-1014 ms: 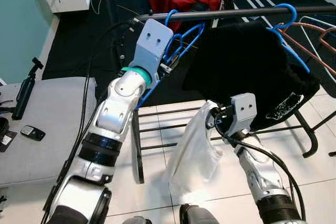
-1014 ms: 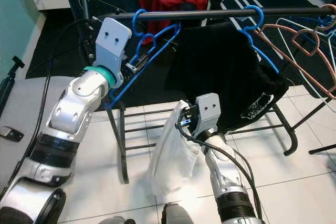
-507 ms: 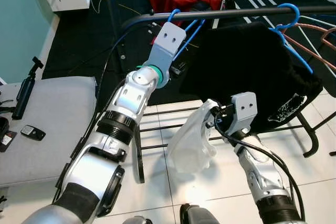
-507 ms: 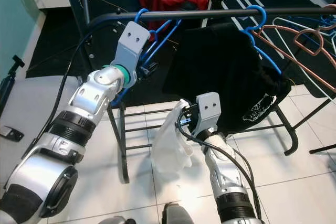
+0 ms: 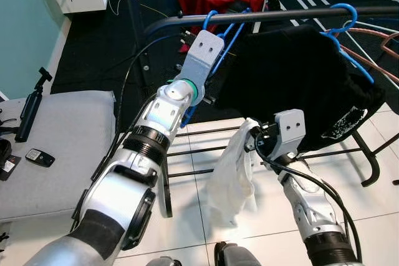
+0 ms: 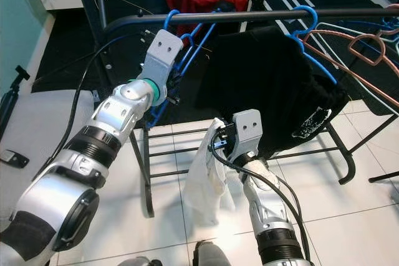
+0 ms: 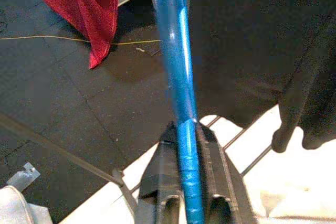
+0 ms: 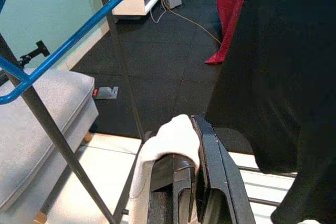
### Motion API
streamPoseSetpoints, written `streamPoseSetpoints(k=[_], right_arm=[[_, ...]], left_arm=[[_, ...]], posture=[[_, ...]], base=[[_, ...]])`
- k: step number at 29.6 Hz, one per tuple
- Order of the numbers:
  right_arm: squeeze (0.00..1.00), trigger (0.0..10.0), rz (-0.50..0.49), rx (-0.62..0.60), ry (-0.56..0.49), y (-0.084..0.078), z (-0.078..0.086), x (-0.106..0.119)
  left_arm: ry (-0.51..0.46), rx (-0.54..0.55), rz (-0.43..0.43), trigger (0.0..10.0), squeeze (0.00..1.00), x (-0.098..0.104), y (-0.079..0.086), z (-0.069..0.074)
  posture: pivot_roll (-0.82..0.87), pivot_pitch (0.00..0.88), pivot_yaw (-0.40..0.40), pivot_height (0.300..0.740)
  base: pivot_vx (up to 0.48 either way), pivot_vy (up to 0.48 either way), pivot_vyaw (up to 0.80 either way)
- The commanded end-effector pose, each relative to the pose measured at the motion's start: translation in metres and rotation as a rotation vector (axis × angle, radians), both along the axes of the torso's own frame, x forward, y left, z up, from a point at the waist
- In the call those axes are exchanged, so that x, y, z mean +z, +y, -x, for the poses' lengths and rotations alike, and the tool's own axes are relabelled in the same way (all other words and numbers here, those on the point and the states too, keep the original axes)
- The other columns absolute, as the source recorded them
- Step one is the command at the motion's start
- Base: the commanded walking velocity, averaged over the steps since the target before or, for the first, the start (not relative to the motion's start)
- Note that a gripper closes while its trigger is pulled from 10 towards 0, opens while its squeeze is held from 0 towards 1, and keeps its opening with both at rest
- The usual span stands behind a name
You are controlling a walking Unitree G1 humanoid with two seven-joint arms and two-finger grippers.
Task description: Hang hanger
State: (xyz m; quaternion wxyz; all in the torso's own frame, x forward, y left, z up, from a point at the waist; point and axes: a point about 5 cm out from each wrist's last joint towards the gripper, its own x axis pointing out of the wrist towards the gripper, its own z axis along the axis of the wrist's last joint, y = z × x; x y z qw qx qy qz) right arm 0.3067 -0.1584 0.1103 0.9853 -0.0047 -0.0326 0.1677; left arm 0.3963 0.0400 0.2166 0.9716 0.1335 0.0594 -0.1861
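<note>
Left jaws clamp the blue hanger, lowering its hook onto the rail just above. Right jaws pinch a white cloth, keeping it clear.

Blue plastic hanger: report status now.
Left gripper shut on blue plastic hanger, hook at black rail. Right gripper shut on white cloth, held low. Black garment hangs close beside.
</note>
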Motion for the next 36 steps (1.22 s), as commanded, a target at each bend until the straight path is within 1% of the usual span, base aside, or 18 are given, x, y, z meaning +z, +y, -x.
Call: streamPoseSetpoints(k=[1,13,14,17,18,19,20,21,23,24,26,27,28,29,32,34,35,36], right_arm=[[0.0,0.0,-0.011,-0.002,-0.005,0.001,0.002,0.001],[0.0,0.0,-0.012,0.001,0.001,0.002,0.003,0.0],[0.0,0.0,-0.011,-0.002,0.0,0.001,0.003,0.0],[0.0,0.0,-0.01,-0.003,0.0,0.0,0.004,0.0],[0.0,0.0,-0.009,-0.003,0.001,0.0,0.005,0.0],[0.0,0.0,-0.009,-0.003,0.001,0.0,0.005,0.0],[0.0,0.0,-0.01,-0.004,0.001,0.0,0.005,0.0],[0.0,0.0,-0.01,-0.004,0.001,0.0,0.005,0.0],[0.0,0.0,-0.01,-0.006,0.001,0.0,0.006,0.0],[0.0,0.0,-0.01,-0.006,0.001,0.0,0.006,0.0],[0.0,0.0,-0.009,-0.005,0.005,-0.001,0.007,-0.001],[0.0,0.0,-0.009,-0.005,0.005,-0.001,0.007,-0.001],[0.0,0.0,-0.008,-0.005,0.007,-0.001,0.008,-0.002],[0.0,0.0,-0.007,-0.003,0.009,-0.001,0.008,-0.002],[0.0,0.0,-0.006,-0.001,0.009,-0.001,0.008,-0.002],[0.0,0.0,-0.004,0.002,0.005,-0.001,0.007,0.0],[0.0,0.0,-0.004,0.002,0.005,-0.001,0.007,0.0],[0.0,0.0,-0.005,0.001,0.002,-0.002,0.008,0.001]], left_arm=[[0.017,0.009,0.02,0.0,0.0,-0.001,0.0,-0.001],[0.003,0.034,0.052,0.0,0.0,0.003,0.006,-0.005],[-0.046,-0.019,0.079,10.0,0.0,0.011,0.011,-0.002],[-0.069,-0.046,0.09,10.0,0.0,0.015,0.013,0.001],[-0.09,-0.115,0.096,10.0,0.0,0.021,0.017,0.009],[-0.09,-0.115,0.096,10.0,0.0,0.021,0.017,0.009],[-0.09,-0.158,0.075,10.0,0.0,0.019,0.021,0.017],[-0.09,-0.158,0.075,10.0,0.0,0.019,0.021,0.017],[-0.078,-0.225,0.02,10.0,0.0,0.011,0.027,0.03],[-0.078,-0.225,0.02,10.0,0.0,0.011,0.027,0.03],[-0.036,-0.295,-0.054,10.0,0.0,-0.012,0.033,0.047],[-0.036,-0.295,-0.054,10.0,0.0,-0.012,0.033,0.047],[-0.018,-0.313,-0.075,10.0,0.0,-0.02,0.035,0.053],[0.014,-0.301,-0.086,10.0,0.0,-0.035,0.037,0.059],[0.026,-0.284,-0.081,10.0,0.0,-0.043,0.039,0.062],[0.001,-0.242,-0.051,10.0,0.0,-0.052,0.039,0.066],[0.001,-0.242,-0.051,10.0,0.0,-0.052,0.039,0.066],[-0.023,-0.198,-0.029,10.0,0.0,-0.055,0.041,0.067]], posture=[[-0.1,0.058,0.088,0.74],[-0.11,0.059,0.085,0.74],[-0.1,0.063,0.081,0.74],[-0.1,0.064,0.081,0.74],[-0.1,0.066,0.081,0.74],[-0.1,0.066,0.081,0.74],[-0.1,0.068,0.081,0.74],[-0.1,0.068,0.081,0.74],[-0.1,0.07,0.08,0.74],[-0.1,0.07,0.08,0.74],[-0.09,0.075,0.074,0.74],[-0.09,0.075,0.074,0.74],[-0.09,0.075,0.074,0.74],[-0.09,0.077,0.068,0.74],[-0.09,0.074,0.065,0.74],[-0.09,0.071,0.064,0.74],[-0.09,0.071,0.064,0.74],[-0.1,0.07,0.062,0.74]], base=[[0.0,0.0,0.0],[0.0,0.0,0.0],[0.0,0.0,0.0],[0.0,0.0,0.0],[0.0,0.0,0.0],[0.0,0.0,0.0],[0.0,0.0,0.0],[0.0,0.0,0.0],[0.0,0.0,0.0],[0.0,0.0,0.0],[0.0,0.0,0.0],[0.0,0.0,0.0],[0.0,0.0,0.0],[0.0,0.0,0.0],[0.0,0.0,0.0],[0.0,0.0,0.0],[0.0,0.0,0.0],[0.0,0.0,0.0]])
